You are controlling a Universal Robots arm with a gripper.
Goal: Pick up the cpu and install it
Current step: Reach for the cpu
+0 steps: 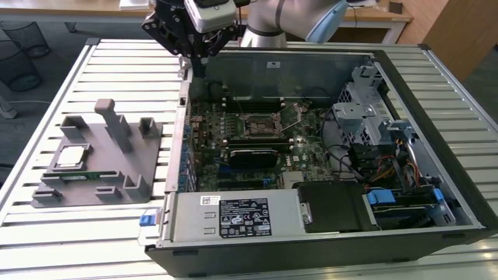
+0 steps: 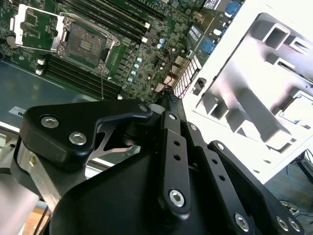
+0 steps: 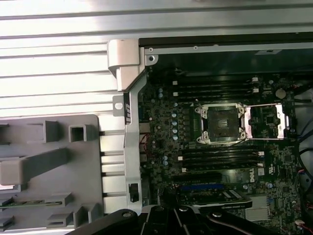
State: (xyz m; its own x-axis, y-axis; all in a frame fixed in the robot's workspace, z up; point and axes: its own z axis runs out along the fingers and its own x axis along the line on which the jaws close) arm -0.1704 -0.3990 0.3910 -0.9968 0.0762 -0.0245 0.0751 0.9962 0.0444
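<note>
Slatted table (image 1: 78, 233) carries an open computer case (image 1: 311, 254) and a grey holder (image 1: 86, 195). Clenched and empty, the pincer (image 1: 200, 73) hangs over the case's edge. Well apart from it, the cpu (image 1: 72, 156) lies flat in the holder, seemingly for easy grasping. Off to the side of the pincer, the socket (image 3: 218, 122) stands unlatched, likely to receive it.

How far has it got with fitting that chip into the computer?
Nothing looks done except the socket standing open and empty. The tool holds nothing, hovering over a corner of the case. The cpu lies on the grey holder outside it, so picking up and installing remain.
</note>
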